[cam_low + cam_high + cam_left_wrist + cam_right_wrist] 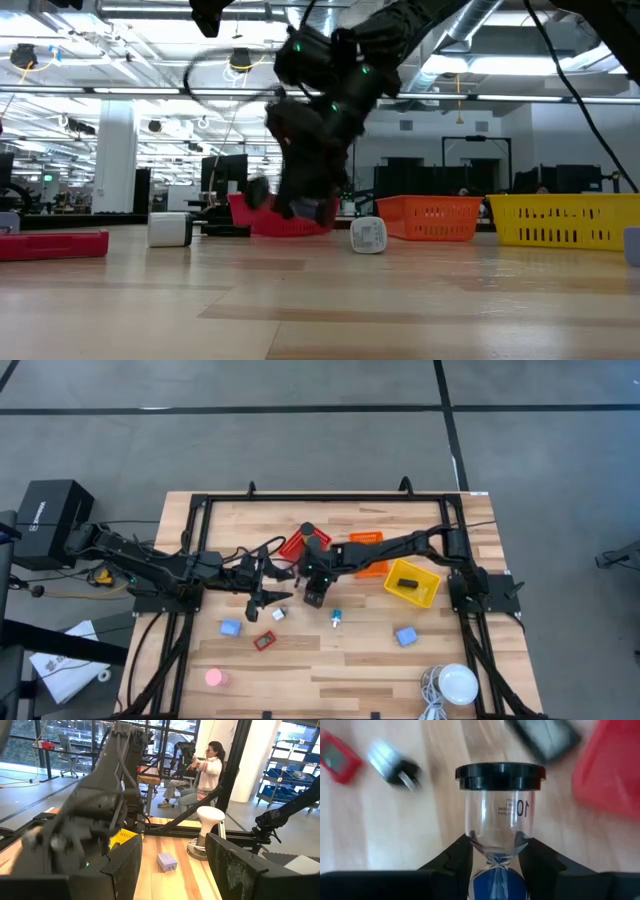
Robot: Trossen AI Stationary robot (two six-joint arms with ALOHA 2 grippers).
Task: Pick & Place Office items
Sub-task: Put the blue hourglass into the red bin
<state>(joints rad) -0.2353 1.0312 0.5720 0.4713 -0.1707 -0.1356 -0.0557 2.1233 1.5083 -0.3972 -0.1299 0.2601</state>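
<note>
Both arms are built of dark, nearly black jointed links with bundles of black cable looped along them. The right arm (385, 548) carries small green lights near its wrist. Beside it, the left arm (150, 567) is equally dark. Each ends in a claw with two flat black fingers (240, 870), their faces scuffed and whitish.

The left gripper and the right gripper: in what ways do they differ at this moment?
The left gripper has its jaws open with nothing between them, while the right gripper has its jaws shut on the narrow waist of an hourglass with a black cap and blue sand. The right gripper is nearer the red basket than the left gripper is. Both are over the middle of the wooden table, side by side.
</note>
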